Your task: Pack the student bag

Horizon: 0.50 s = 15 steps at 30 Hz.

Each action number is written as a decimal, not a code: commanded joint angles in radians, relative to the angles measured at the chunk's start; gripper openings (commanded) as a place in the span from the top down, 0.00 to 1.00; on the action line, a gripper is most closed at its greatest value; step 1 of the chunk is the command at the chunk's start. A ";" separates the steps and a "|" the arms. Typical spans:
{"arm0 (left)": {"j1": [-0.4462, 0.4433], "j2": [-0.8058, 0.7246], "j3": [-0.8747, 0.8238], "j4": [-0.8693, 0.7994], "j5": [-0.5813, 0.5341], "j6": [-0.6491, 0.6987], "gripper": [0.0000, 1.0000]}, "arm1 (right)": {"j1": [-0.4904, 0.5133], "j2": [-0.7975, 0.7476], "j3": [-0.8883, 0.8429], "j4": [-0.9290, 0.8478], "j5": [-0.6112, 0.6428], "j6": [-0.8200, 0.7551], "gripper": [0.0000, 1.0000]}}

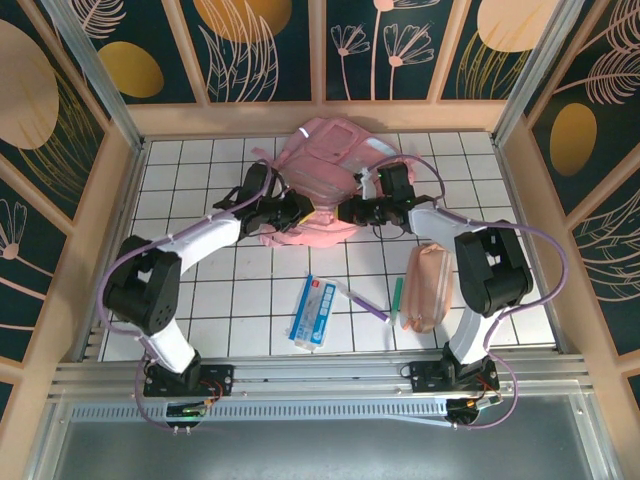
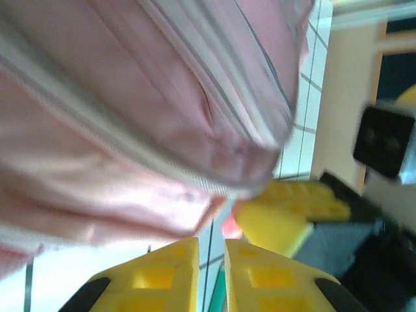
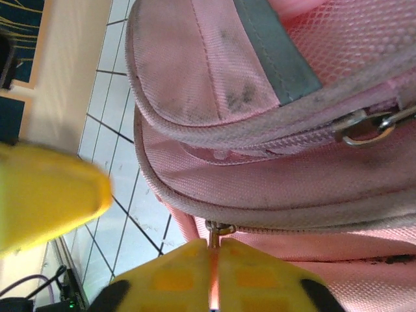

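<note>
**Top external view.** Left arm: elbow folded out to the left, forearm reached forward and inward. The left gripper (image 1: 300, 213) is set at the near edge of the student bag (image 1: 325, 165). Right arm: mirrored, with the right gripper (image 1: 349, 212) faced toward the left one, just beside it. Bag: pink, crumpled, laid at the far middle of the tiled table (image 1: 200, 300). A pencil pouch (image 1: 425, 287) is noted by the right arm.

**Left wrist view.** 2 yellow fingers (image 2: 169, 273) are parted by a narrow slit, and nothing is seen between them. Pink bag fabric is draped just above the tips.

**Right wrist view.** 2 fingers are almost closed, with a zipper pull (image 3: 220, 229) pinched at the tips. Bag: mesh panel, grey strip (image 3: 276, 52), scuffed pocket.
</note>
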 commanded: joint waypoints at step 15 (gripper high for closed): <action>-0.224 0.029 0.125 -0.153 -0.232 0.183 0.57 | -0.073 -0.064 0.059 -0.229 0.236 0.163 0.53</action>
